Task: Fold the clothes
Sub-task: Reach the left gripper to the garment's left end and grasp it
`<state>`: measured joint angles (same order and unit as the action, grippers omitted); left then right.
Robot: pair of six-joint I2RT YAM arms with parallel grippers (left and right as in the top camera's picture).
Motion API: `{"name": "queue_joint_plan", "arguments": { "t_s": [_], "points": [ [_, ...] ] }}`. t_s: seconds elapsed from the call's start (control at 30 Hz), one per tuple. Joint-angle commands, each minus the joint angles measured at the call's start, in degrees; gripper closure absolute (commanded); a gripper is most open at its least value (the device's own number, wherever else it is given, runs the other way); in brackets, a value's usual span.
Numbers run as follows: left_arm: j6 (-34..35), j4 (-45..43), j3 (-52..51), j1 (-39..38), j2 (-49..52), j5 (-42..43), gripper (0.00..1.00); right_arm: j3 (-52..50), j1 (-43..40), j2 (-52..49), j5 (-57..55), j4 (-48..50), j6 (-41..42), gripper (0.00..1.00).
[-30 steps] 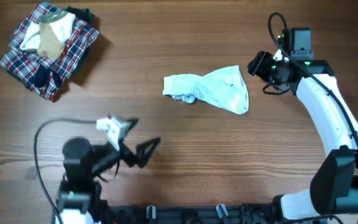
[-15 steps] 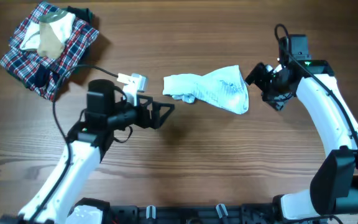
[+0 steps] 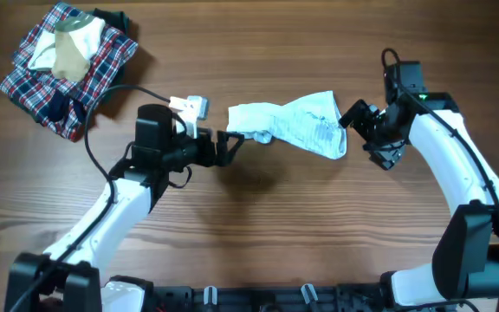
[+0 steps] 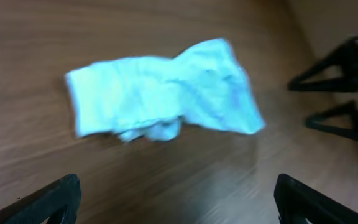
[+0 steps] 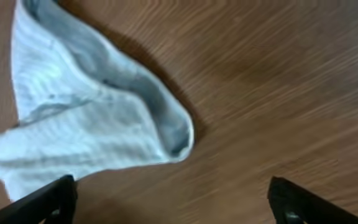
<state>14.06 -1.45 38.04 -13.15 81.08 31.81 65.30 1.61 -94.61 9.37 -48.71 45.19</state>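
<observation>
Overhead view of a wooden table point(image 3: 258, 234) with two robot arms reaching in from the bottom of the frame.

The left arm point(image 3: 119, 204) has swung in the last second from the lower left of the frame up to the centre. The left gripper point(image 3: 236, 146) now sits just beside the left end of the clothes point(image 3: 297, 124), its claw spread wide and holding nothing.

The right arm point(image 3: 457, 165) has shifted slightly down the frame. The right gripper point(image 3: 362, 137) is now just beside the right edge of the clothes. Its claw has widened and stands wide apart, also holding nothing.

The clothes, one small pale blue-white striped garment, lie crumpled just above the centre of the frame. The left end is bunched and the right end fans out.

Judging from this, both claws are lined up to take opposite ends, and no fold has been made yet.

In the upper left corner, well apart, a plaid garment point(image 3: 24, 87) lies in a heap with a beige garment point(image 3: 69, 54) on top. Nothing lies between the claws and the clothes.
</observation>
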Motion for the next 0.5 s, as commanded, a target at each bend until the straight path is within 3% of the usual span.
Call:
{"name": "queue_joint_plan", "arguments": {
  "t_s": [0.0, 0.2, 0.47],
  "points": [
    [0.6, -2.0, 0.9, -0.3, 4.7, -4.4, 0.0, -2.0, 0.2, 0.0, -2.2, 3.5, -6.1, 0.13],
    [3.1, -4.4, 2.7, -0.2, 10.4, -4.2, 0.0, -2.0, 3.1, -0.2, -2.1, 5.9, -8.3, 0.31],
    [3.4, -5.5, 3.6, -0.3, 10.9, -4.2, 0.02, -2.1, 4.9, -5.0, -2.1, 5.6, -7.6, 0.41]
  ]
}}
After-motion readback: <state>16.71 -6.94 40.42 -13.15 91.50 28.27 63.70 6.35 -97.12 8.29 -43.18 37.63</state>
